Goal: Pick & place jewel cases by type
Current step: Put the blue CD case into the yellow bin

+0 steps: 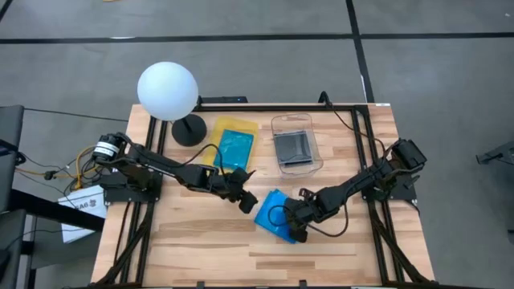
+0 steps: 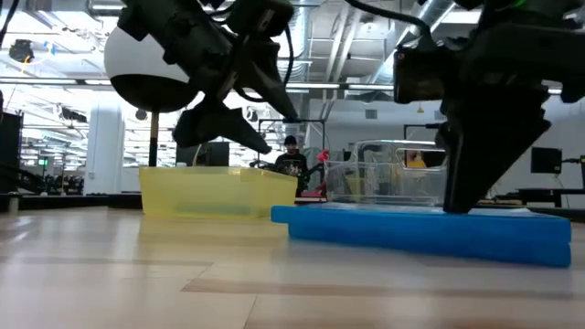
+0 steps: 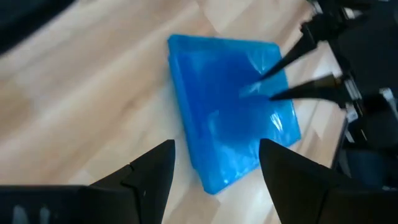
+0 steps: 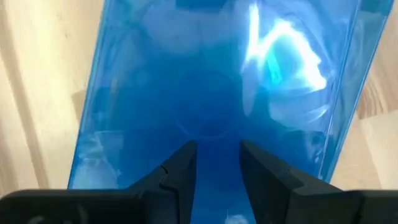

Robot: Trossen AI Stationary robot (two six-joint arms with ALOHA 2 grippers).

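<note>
Right pincer (image 4: 216,163) slightly parted, tips touching blue jewel case (image 4: 211,93).

You see a bright blue jewel case (image 1: 273,215) lying flat on the wooden table, near its middle, turned corner-on to the table edges. A second blue case (image 1: 234,148) rests in the yellow tray. A clear-grey case (image 1: 292,147) lies inside the clear container, just beside that tray.
</note>
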